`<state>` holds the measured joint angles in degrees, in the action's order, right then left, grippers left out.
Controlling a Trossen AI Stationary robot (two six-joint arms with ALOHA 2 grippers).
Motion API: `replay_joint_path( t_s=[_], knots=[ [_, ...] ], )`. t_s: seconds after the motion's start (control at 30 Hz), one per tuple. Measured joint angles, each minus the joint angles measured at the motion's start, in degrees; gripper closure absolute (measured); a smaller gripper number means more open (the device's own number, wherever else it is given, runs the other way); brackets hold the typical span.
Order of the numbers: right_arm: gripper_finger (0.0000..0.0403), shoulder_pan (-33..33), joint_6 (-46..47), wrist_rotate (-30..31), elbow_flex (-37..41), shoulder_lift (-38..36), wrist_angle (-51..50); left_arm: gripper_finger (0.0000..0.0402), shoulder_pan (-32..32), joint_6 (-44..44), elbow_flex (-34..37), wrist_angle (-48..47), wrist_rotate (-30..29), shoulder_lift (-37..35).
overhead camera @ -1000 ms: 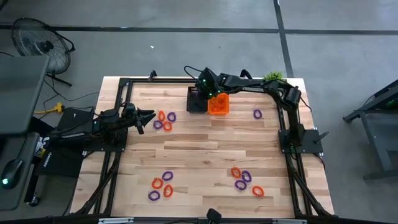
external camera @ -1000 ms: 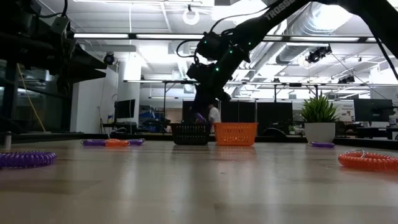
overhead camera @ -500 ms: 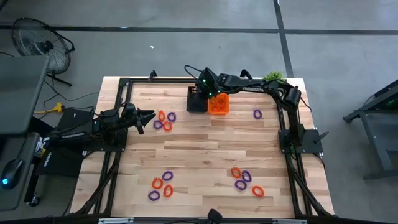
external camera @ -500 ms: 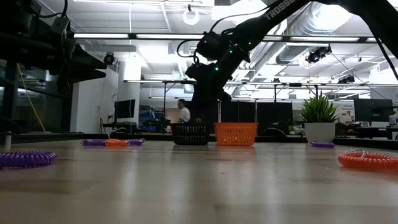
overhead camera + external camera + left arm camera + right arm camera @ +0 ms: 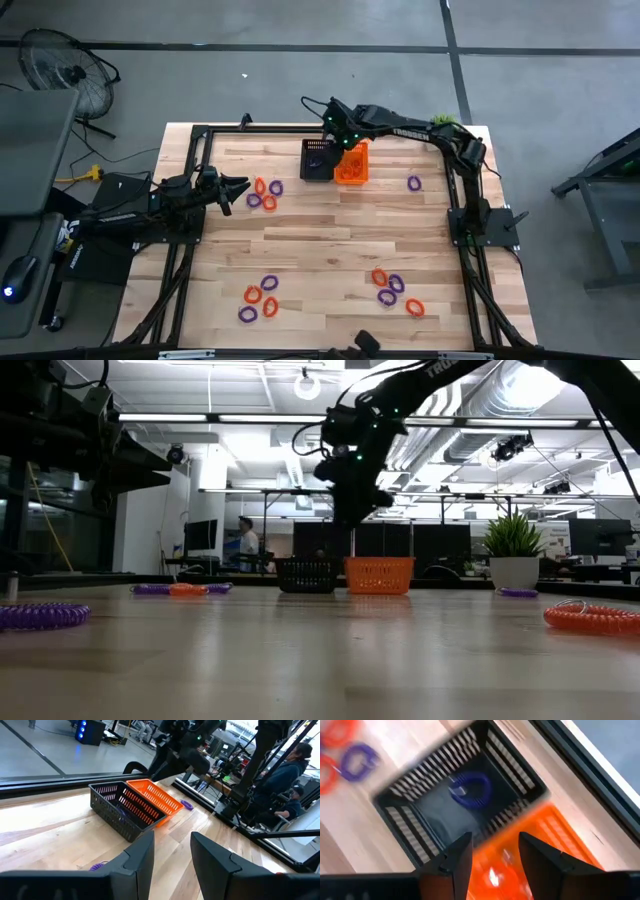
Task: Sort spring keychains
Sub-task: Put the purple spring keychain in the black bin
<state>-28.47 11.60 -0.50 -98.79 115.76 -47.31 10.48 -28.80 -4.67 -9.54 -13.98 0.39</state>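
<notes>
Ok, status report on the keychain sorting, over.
Right gripper open above baskets. Purple keychain in black basket. Left gripper open, waiting. Nothing blocking.

My wood table (image 5: 330, 230): black basket (image 5: 318, 160) touching orange basket (image 5: 352, 164) near far edge, spring keychains (image 5: 266, 193) in clusters left, near-left, near-right, one purple keychain (image 5: 414, 183) alone at right.

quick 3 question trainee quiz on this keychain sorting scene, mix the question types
1. True or false: a purple keychain lies inside the black basket.
2. Which pincer hangs above the baskets? A) left pincer B) right pincer
3. Fill in: the orange basket sits right beside the ____ basket.

Key: 1 true. 2 B; its fingers are open with nothing between them, while the left one waits near the left edge of the table. 3 black.
</notes>
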Motion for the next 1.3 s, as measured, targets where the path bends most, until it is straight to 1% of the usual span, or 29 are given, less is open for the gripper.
replay_joint_path(
  t_s=[0.17,0.23,0.3,0.4,0.5,0.7,0.9,1.07,1.3],
  knots=[
    [0.0249,-1.29,-0.93,3.12,0.03,-0.12,-11.94,0.0275,-0.01,0.0,0.01,-0.02,-0.01,0.02],
    [0.0249,-1.63,-1.63,4.71,1.01,-0.16,-14.76,0.0275,0.0,0.0,0.02,-0.02,0.0,0.02],
    [0.0249,-1.99,-2.08,5.84,2.88,-0.95,-15.32,0.0275,0.0,-0.02,0.02,0.0,0.0,0.02],
    [0.0249,-2.47,-1.47,6.23,6.39,-4.01,-14.79,0.0275,-0.01,0.0,0.01,-0.01,-0.02,0.01],
    [0.0249,-3.41,0.3,6.48,11.35,-8.65,-13.35,0.0275,-0.01,0.0,0.0,0.0,-0.02,0.0],
    [0.0249,-6.35,8.59,5.91,25.93,-20.15,-8.33,0.0275,0.0,0.0,0.02,0.0,0.0,0.0],
    [0.0249,-7.89,17.13,5.89,39.4,-29.32,-7.27,0.0275,-0.01,0.0,0.0,-0.01,-0.01,0.02],
    [0.0249,-8.77,19.87,4.87,46.62,-32.89,-6.66,0.0275,-0.02,0.0,0.0,0.0,0.0,0.0],
    [0.0249,-9.47,20.5,3.1,52.03,-32.86,-3.05,0.0275,-0.02,0.0,0.01,0.0,-0.01,0.0]
  ],
)
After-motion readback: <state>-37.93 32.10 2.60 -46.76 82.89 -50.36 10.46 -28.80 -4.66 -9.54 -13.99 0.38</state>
